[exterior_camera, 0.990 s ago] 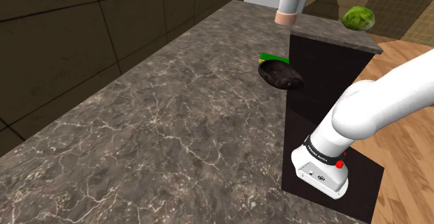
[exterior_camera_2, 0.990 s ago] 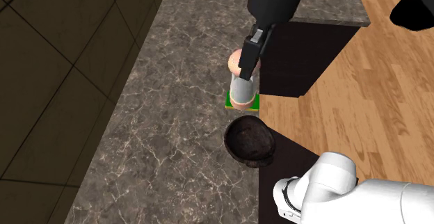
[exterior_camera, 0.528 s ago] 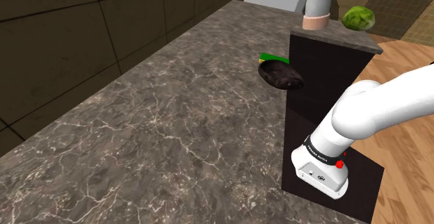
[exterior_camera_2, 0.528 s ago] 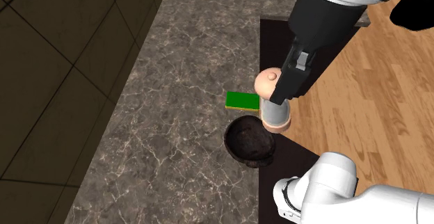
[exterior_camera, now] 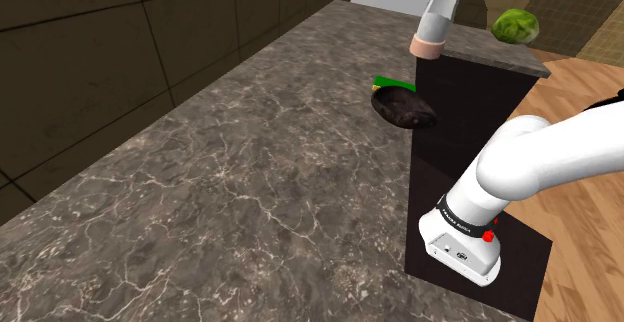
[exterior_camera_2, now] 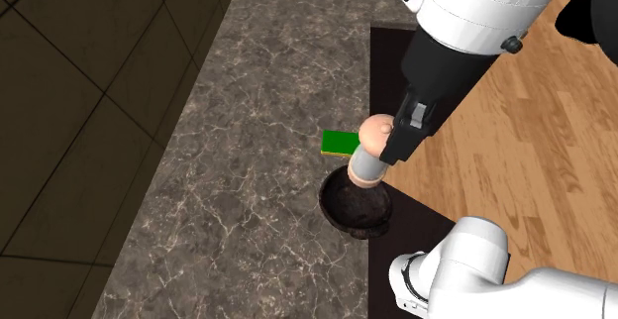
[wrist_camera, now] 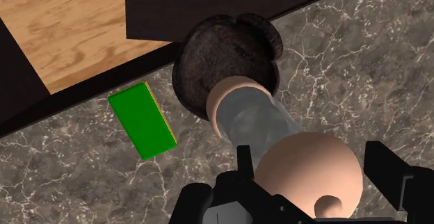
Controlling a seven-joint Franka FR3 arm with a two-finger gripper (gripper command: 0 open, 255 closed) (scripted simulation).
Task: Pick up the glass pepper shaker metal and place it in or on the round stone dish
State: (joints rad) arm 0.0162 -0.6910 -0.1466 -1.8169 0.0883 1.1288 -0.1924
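Note:
The pepper shaker (exterior_camera_2: 368,153) is a clear cylinder with pinkish caps at both ends; it also appears as the shaker (exterior_camera: 434,18) and the shaker (wrist_camera: 272,135). My black gripper (exterior_camera_2: 394,141) is shut on its upper part and holds it tilted in the air. In the wrist view my gripper (wrist_camera: 309,181) clasps the rounded top cap, and the shaker's lower end hangs over the dark round stone dish (wrist_camera: 226,56). That dish (exterior_camera_2: 357,202) lies on the marble counter beside the stand, seen too as the dish (exterior_camera: 404,107).
A flat green card (exterior_camera_2: 342,143) lies on the counter just beyond the dish, also the card (wrist_camera: 142,120). The black stand (exterior_camera: 470,130) rises next to the dish. A green lettuce-like ball (exterior_camera: 515,24) sits on the counter's far end. Wooden floor (exterior_camera_2: 495,149) lies past the counter's edge.
The gripper carried the shaker from above the green card out over the stand, then back and down, so its lower end now hangs over the dish, more tilted.

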